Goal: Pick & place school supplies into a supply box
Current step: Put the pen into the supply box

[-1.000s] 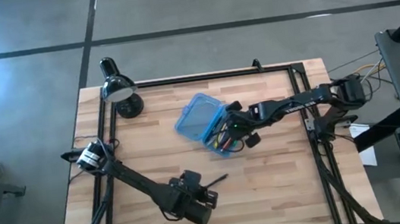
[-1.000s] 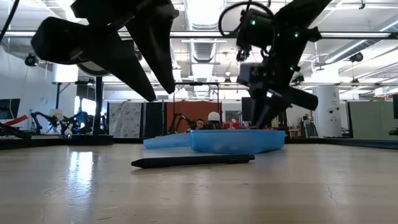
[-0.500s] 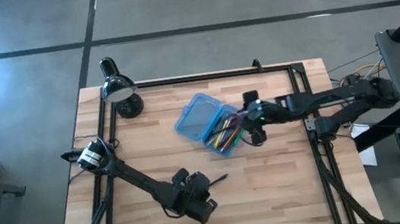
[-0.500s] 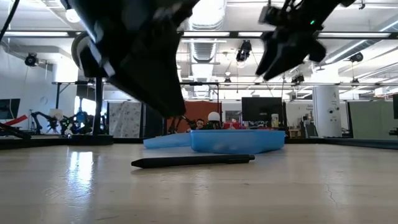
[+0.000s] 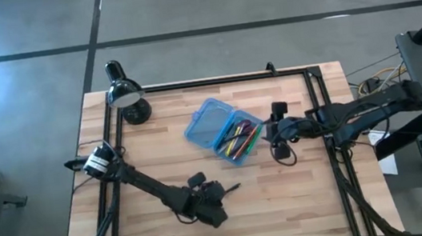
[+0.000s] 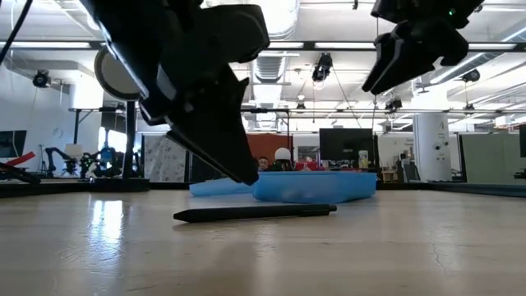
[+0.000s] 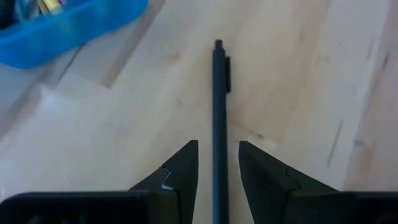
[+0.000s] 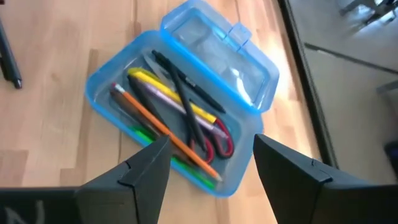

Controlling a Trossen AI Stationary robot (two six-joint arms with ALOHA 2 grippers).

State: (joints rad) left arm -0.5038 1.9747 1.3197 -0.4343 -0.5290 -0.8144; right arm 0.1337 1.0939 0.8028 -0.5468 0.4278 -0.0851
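A black pen (image 7: pixel 219 112) lies flat on the wooden table (image 5: pixel 302 203), near the front middle (image 5: pixel 230 188). My left gripper (image 7: pixel 219 146) hovers just above it, open, one finger on each side of the pen's near end, apart from it in the low view (image 6: pixel 246 174). The translucent blue supply box (image 5: pixel 225 130) sits mid-table with its lid (image 8: pixel 217 50) laid open. In it lie yellow, pale purple, orange, green and black pens and red-handled scissors (image 8: pixel 221 140). My right gripper (image 5: pixel 273 134) is open and holds nothing, raised to the right of the box.
A black desk lamp (image 5: pixel 128 96) stands at the table's far left corner. Black frame rails (image 5: pixel 222 79) run along the far and side edges. Bare wood lies between the box and the black pen and along the front right.
My right gripper has risen out of the supply box and drawn back toward the table's right edge, rolling a little. My left gripper has sunk toward the black pen and rolled, so its fingers now stand on either side of it. The pen and box have not moved.
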